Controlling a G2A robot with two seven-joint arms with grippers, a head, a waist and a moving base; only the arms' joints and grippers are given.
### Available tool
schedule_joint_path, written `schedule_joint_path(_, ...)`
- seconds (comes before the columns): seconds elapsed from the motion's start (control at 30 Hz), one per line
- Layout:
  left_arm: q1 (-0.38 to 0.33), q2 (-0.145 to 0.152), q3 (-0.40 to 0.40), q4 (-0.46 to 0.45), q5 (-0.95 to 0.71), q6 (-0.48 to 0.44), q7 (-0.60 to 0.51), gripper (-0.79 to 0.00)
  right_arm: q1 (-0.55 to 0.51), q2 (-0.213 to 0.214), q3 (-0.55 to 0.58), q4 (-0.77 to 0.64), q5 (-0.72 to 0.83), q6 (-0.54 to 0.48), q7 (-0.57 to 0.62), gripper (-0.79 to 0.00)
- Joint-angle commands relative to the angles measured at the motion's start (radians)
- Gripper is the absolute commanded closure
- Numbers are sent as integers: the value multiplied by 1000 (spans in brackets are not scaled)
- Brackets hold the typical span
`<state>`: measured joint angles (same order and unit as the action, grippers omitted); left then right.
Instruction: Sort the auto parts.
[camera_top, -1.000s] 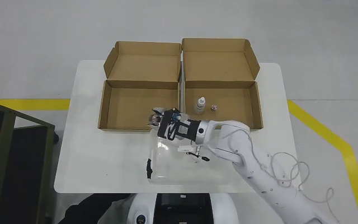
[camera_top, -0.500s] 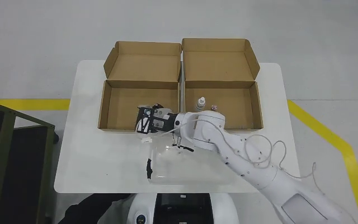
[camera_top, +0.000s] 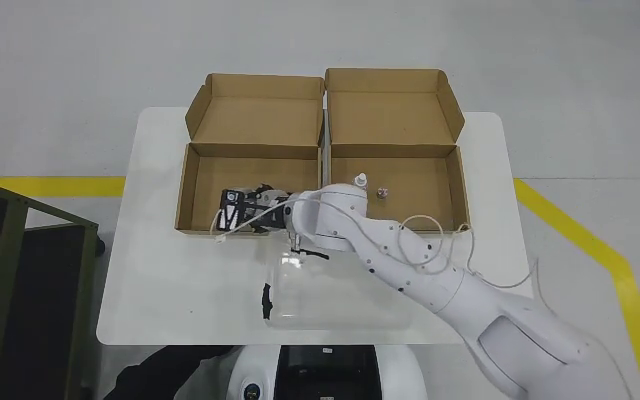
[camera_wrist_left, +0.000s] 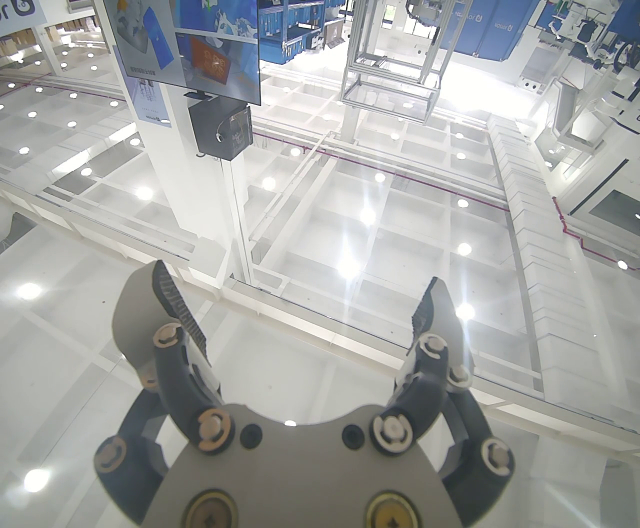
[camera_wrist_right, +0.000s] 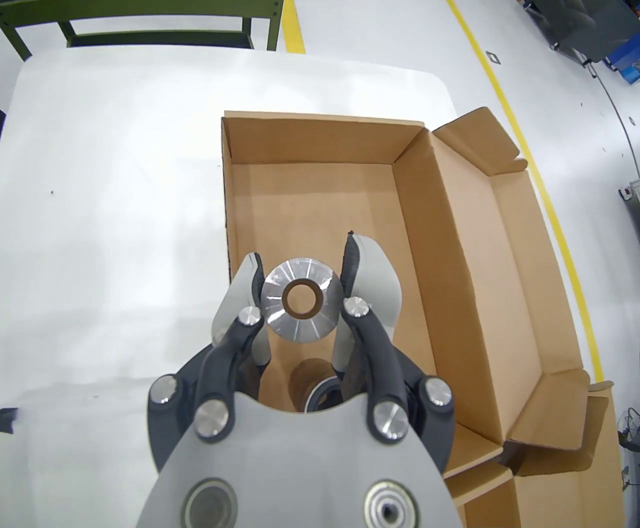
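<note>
**A:** A big industrial hall is being shown here: a bare grey floor (camera_top: 560, 60) is seen all round the white table (camera_top: 180, 290).

**B:** And a yellow line (camera_top: 60, 186) is painted across that floor, workshop-style.

**A:** Overhead now, a high white grid ceiling (camera_wrist_left: 400, 210) is picked out, studded with round lights and carried by a tall column (camera_wrist_left: 200, 175).

**B:** A large display screen (camera_wrist_left: 215, 45) is seen at that column. An aluminium frame (camera_wrist_left: 390, 50) is spotted beside it, with blue panels (camera_wrist_left: 500, 30) lined up behind.

**A:** A green metal rack (camera_wrist_right: 160, 39) is stood by the table, and plain cardboard boxes (camera_top: 250, 125) are laid open on it.

**B:** A factory-like robot test floor is indicated.
</note>
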<state>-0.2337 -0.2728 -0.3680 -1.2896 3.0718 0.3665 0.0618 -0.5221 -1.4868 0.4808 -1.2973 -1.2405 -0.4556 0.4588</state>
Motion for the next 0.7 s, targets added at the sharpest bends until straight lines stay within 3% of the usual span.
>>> schedule_joint_path(0.0,0,0,0,0,0,0,0,-785,14,-17,-14,33,6,-4,4,0)
schedule_joint_path(0.53,0,0,0,0,0,0,0,-785,69,-117,-65,255,13,-20,14,0)
schedule_joint_path(0.67,0,0,0,0,0,0,0,-785,77,-132,-63,283,5,-22,18,-157)
